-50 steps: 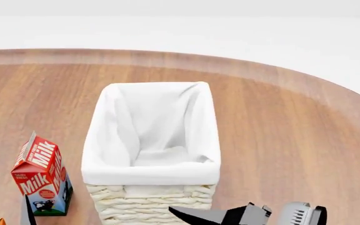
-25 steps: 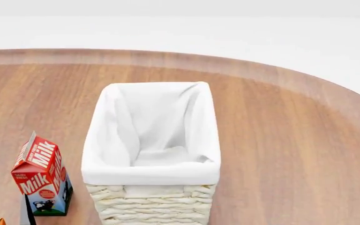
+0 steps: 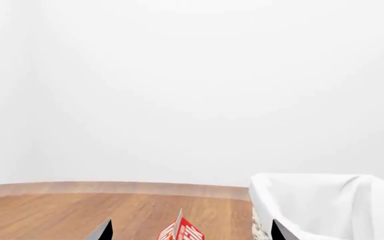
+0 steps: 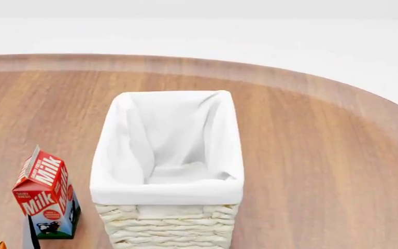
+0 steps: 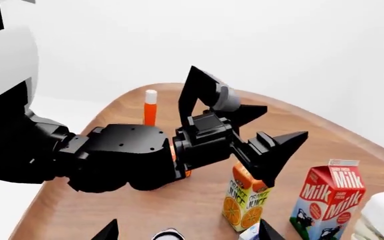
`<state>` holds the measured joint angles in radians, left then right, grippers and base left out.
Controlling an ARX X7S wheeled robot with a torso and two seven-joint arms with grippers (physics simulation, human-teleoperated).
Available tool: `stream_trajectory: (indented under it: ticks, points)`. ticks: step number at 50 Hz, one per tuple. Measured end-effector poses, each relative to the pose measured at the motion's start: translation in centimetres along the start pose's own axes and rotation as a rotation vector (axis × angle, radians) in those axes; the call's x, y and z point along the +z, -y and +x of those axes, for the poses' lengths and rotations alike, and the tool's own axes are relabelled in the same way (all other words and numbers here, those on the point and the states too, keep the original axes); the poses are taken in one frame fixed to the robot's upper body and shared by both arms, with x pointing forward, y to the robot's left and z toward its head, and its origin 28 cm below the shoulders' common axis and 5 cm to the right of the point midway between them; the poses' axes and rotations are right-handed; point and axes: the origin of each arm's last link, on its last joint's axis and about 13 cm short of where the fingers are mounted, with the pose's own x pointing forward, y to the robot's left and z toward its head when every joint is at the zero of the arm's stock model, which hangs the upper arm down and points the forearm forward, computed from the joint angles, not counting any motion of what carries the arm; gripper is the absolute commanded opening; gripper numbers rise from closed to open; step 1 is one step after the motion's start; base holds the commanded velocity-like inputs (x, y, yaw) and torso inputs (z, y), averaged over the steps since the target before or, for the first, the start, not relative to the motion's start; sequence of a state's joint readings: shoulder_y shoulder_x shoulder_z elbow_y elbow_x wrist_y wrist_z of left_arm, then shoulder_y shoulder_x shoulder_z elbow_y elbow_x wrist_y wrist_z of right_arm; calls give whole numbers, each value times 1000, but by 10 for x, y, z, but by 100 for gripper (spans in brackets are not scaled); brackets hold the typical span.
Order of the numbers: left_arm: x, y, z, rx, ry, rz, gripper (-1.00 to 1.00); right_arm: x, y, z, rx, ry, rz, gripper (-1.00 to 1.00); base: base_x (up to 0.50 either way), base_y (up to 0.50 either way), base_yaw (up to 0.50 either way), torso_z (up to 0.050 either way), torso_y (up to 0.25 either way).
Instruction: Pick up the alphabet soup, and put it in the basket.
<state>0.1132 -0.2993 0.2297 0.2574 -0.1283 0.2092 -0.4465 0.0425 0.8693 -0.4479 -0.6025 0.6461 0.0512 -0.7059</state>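
Alphabet soup can, a small metal cylinder, is not clearly in view. A silvery round sliver (image 5: 168,233) cut off at the edge of the right wrist view may be its lid, but I cannot tell. It sits between the spread fingertips of the black right end effector (image 5: 186,231), which holds nothing. The black left end effector (image 5: 249,102) also gapes, empty, above the round wooden worktop (image 4: 310,155). The can is likely rigid, smooth and dense, best gripped across its side wall. The cream wicker basket with white liner (image 4: 168,193) stands empty beside a red milk carton (image 4: 45,194).
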Motion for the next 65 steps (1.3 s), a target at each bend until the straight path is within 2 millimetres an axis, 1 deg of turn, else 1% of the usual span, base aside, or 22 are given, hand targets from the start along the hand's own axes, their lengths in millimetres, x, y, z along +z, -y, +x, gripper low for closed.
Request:
stream_trajectory:
  ticks: [25,65]
  points:
    - [0,0,-2,-3,2,-1,100,-20,-5,2,-8,-125,14,100,0,0,0,0,0]
    - [1,1,-2,-7,5,1,100,-36,-5,5,-16,-265,14,100,0,0,0,0,0]
